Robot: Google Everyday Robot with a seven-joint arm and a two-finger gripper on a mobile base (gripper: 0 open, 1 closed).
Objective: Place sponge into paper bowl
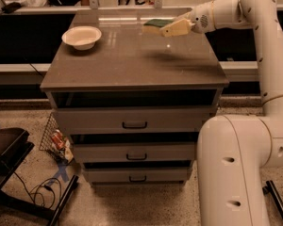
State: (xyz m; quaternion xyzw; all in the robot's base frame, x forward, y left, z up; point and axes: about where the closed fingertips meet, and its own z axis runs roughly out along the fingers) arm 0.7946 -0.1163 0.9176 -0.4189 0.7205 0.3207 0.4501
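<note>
Pincer (169,28): reaching in from the right, clamped shut on sponge (152,27), which is green face up and lifted clear of tabletop (132,62). Sponge juts leftward from the pincer's tip. Paper bowl (81,34): well left of the pincer, upright, close to the tabletop's left edge. Open tabletop stretches between pincer and bowl. Far edge lies just beyond the pincer.

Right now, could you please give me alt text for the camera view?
The gripper holds the sponge in the air above the cabinet top, to the right of the empty paper bowl. Three drawers sit below.
</note>
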